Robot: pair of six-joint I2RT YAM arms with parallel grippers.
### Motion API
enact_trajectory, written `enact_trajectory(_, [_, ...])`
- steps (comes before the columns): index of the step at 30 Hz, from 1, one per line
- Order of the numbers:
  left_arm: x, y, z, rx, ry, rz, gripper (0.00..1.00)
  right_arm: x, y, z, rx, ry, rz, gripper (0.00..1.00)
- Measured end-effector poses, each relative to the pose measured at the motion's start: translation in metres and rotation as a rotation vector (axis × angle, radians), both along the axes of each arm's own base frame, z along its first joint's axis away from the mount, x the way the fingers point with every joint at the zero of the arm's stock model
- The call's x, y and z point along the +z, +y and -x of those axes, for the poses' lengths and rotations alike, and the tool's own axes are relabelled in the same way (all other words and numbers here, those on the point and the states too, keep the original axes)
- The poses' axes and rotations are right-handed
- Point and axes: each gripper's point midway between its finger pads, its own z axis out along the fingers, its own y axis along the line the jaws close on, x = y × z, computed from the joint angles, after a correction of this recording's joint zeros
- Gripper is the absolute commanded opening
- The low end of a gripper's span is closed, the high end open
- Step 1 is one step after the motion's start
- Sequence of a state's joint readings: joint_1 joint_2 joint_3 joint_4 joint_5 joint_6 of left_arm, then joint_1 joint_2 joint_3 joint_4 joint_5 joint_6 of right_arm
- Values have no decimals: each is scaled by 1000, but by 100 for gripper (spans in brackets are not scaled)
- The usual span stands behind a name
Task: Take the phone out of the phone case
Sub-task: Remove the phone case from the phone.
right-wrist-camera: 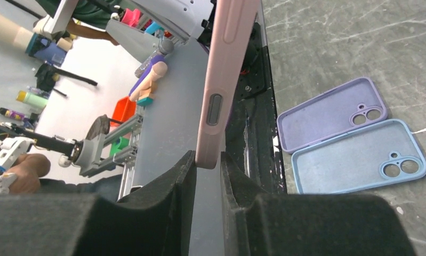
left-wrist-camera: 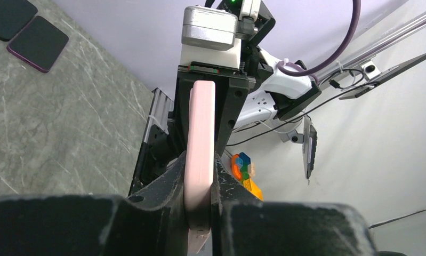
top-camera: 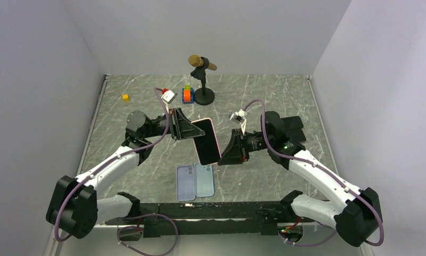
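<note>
A phone in a pink phone case (top-camera: 206, 141) hangs tilted in the air over the middle of the table. Its dark screen faces up. My left gripper (top-camera: 186, 129) is shut on its upper left end; in the left wrist view the pink edge (left-wrist-camera: 200, 133) is clamped between the black fingers (left-wrist-camera: 162, 186), gripper (left-wrist-camera: 200, 162). My right gripper (top-camera: 227, 152) has come in from the right. Its fingertips (right-wrist-camera: 186, 165) are closing in on both sides of the case's lower corner (right-wrist-camera: 209, 157), gripper (right-wrist-camera: 207, 161). The case's side button (right-wrist-camera: 214, 109) shows above them.
Two empty cases lie face up near the front edge, a purple one (top-camera: 186, 183) (right-wrist-camera: 328, 109) and a light blue one (top-camera: 204, 180) (right-wrist-camera: 354, 154). At the back stand a microphone on a stand (top-camera: 202, 64), an orange toy (top-camera: 187, 95), a small white object (top-camera: 168, 95) and a yellow cube (top-camera: 126, 97).
</note>
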State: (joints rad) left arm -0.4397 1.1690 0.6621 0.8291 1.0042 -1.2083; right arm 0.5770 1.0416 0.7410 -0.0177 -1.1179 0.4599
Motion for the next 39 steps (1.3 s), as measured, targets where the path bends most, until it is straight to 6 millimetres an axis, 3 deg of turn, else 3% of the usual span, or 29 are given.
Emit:
enact_trajectory(4, [-2,0,-1,-5,20,-2,0,0,0,1,20,-18,-7,16])
enact_trajectory(6, [-2,0,0,-14,19,1,0,0,0,1,25,-33,-9,0])
enact_trajectory(12, [2,0,5,-77,47,32,0,3,5,8,61,-166,-38,0])
enact_trajectory(18, [12,1,10,-158,122,122,0,18,14,17,105,-336,-81,0])
enact_trajectory(23, [21,2,5,-147,181,181,0,24,21,14,152,-370,-59,0])
enact_trajectory(30, [28,1,3,-127,187,213,0,14,22,1,100,-390,6,0])
enact_trajectory(31, [28,1,2,-118,181,215,0,12,22,-2,76,-396,20,11])
enact_trajectory(33, [29,0,0,-97,163,211,0,8,20,-8,26,-400,47,49])
enact_trajectory(34, [29,0,-1,-83,149,208,0,7,19,-11,-2,-392,62,60])
enact_trajectory(36, [27,-1,-1,-52,126,188,0,6,17,-22,-84,-383,92,70])
enact_trajectory(39, [26,1,-2,22,81,152,0,7,13,-34,-195,-330,128,74])
